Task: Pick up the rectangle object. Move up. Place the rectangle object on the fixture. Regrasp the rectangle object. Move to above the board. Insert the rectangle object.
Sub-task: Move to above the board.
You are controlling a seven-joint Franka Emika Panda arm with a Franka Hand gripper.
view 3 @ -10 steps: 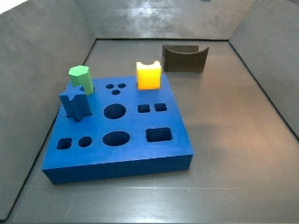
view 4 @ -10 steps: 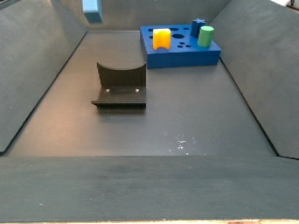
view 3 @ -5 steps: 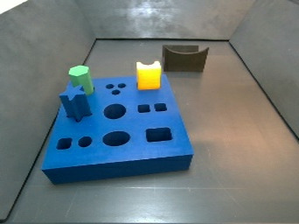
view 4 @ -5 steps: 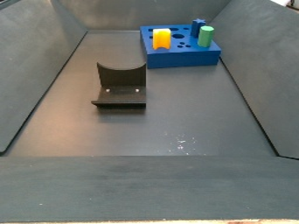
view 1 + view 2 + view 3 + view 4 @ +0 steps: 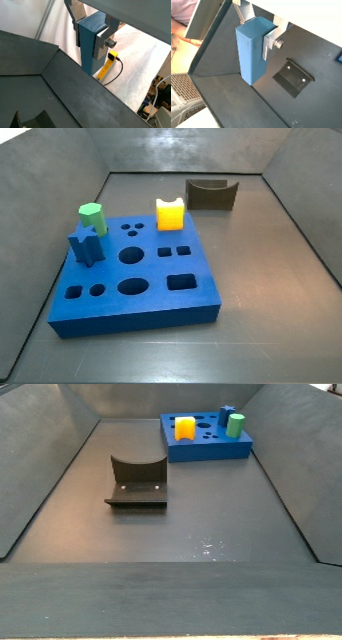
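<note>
Only both wrist views show the pincer (image 5: 261, 31) — clamped on the rectangle object (image 5: 254, 50) — high above the fixture (image 5: 294, 78).

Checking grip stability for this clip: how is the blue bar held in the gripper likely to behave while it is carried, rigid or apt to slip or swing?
The rectangle object looks like a solid, straight-edged bar, so probably stiff. The gripper, raised above the floor, clamps only its upper end, so it might pivot if bumped. Its smooth flat faces could slide somewhat against the pads.
</note>
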